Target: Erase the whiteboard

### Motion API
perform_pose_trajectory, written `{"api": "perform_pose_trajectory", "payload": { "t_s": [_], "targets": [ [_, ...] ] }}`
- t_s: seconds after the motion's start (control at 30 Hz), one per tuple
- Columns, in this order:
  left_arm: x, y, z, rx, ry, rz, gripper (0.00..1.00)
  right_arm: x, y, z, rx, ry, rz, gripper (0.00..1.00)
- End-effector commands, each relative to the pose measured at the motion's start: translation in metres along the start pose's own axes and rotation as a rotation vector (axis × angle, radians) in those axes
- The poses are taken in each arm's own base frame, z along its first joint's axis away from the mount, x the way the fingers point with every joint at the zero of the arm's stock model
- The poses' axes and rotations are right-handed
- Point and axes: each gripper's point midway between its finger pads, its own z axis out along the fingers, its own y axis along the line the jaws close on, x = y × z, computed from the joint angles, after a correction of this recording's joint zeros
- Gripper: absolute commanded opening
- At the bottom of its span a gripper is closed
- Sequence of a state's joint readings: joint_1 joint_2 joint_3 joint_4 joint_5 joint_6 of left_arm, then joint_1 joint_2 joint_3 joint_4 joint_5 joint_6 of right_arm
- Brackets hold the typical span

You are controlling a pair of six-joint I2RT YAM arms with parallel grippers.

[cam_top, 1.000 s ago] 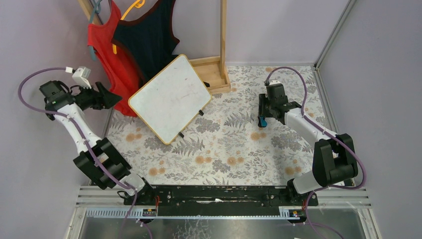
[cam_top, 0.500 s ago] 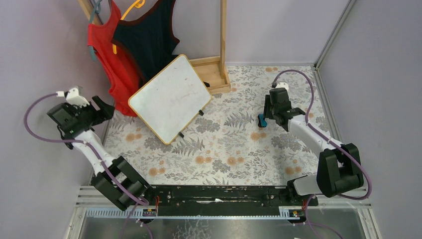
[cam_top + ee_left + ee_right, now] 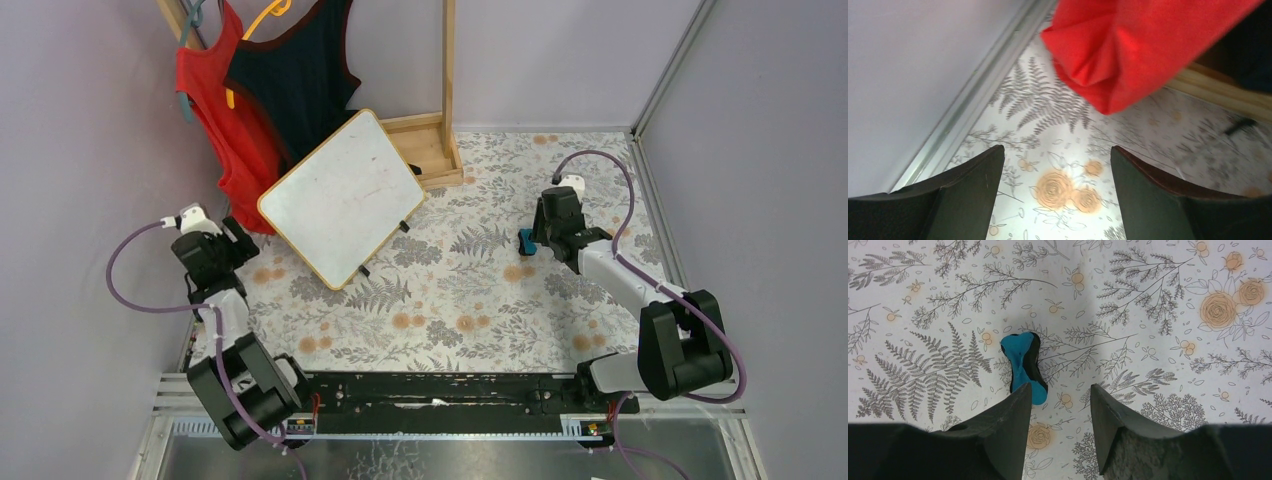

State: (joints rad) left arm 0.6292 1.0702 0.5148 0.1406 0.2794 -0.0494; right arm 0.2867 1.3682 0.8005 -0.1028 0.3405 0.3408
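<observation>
**Figure: Layout of the table, seen from above and from both wrists.**

The whiteboard [image 3: 343, 198] is standing on the table [image 3: 470, 310] in its far-left part, just left of the stand base [image 3: 432, 150], which is sitting against the back wall. Behind the board's far-left edge, the left top [image 3: 222, 120] and the right top [image 3: 300, 80] are hanging side by side. The left gripper [image 3: 238, 238] is hovering at the table's left edge, near the board's left corner and the left top's hem, apart from both. Well to the right, the eraser [image 3: 525, 243] is lying on the table just beside the right gripper [image 3: 533, 238], ahead of its fingers rather than between them.
</observation>
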Motion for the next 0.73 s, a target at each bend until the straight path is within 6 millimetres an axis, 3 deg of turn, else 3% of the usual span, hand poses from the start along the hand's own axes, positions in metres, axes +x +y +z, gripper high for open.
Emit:
{"api": "perform_pose_trajectory", "payload": {
  "t_s": [0.0,0.17,0.4,0.7],
  "targets": [
    [-0.026,0.046,0.009,-0.284,-0.143,-0.036,0.77,-0.018,-0.007,0.000,0.048,-0.075,0.060,0.53],
    [-0.029,0.069,0.008,-0.411,-0.173,-0.059,0.77,-0.019,-0.015,-0.004,0.085,-0.099,0.082,0.53],
    [-0.014,0.060,0.015,-0.354,-0.116,-0.075,0.76,-0.017,-0.017,-0.004,0.097,-0.100,0.090,0.53],
    [-0.016,0.055,0.017,-0.328,-0.102,-0.061,0.77,-0.010,-0.010,0.006,0.073,-0.058,0.068,0.50]
  ]
}}
